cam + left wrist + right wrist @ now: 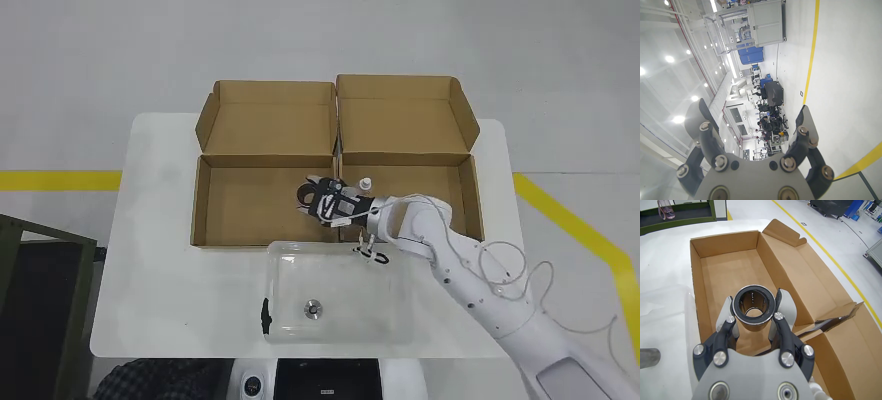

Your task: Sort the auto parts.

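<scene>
Linear bearing [753,319], clamped by its outer wall in the jaws of the right gripper [754,295] above an open cardboard box [730,272], presumably poised for deposit there; left gripper [753,105]: jaws apart, empty, facing the room.

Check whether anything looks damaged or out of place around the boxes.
Yes: the cardboard flap between the left box and the right box has a ragged, torn-looking edge. Otherwise the right hand holds the bearing squarely over the left box.
</scene>
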You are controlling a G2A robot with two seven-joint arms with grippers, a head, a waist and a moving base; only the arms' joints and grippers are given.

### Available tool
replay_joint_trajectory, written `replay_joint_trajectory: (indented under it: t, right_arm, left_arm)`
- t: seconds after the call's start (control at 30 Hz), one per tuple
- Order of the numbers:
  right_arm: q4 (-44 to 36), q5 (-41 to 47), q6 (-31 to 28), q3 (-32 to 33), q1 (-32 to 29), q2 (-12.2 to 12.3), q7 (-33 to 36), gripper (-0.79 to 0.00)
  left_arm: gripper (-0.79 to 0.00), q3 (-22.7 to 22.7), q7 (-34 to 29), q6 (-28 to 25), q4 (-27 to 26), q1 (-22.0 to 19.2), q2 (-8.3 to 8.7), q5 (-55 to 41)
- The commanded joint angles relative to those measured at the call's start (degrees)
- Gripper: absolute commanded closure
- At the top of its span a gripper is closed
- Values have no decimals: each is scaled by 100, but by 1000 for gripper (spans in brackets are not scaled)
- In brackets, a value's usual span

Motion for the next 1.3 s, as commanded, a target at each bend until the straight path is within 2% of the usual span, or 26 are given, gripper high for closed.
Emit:
replay_joint_trajectory:
  t: [0.0,0.27,0.57,0.67,0.77,0.9,1.07,1.27]
  right_arm:
    - [110,-13,13,-65,88,-46,-4,0]
    - [523,-75,148,-284,320,-227,20,0]
    - [835,-132,265,-250,431,-332,-3,0]
    - [947,-185,261,-244,482,-362,25,-74]
    - [1056,-200,235,-267,522,-402,18,-89]
    - [1182,-207,234,-321,563,-466,12,-151]
    - [1282,-257,225,-353,603,-527,29,-323]
    - [1344,-321,188,-313,612,-564,95,-360]
  left_arm:
    - [-785,0,0,0,0,0,0,0]
    - [-785,0,0,0,0,0,0,0]
    - [-785,0,0,0,0,0,0,0]
    - [-785,0,0,0,0,0,0,0]
    - [-785,0,0,0,0,0,0,0]
    - [-785,0,0,0,0,0,0,0]
    - [-785,0,0,0,0,0,0,0]
    - [-785,0,0,0,0,0,0,0]
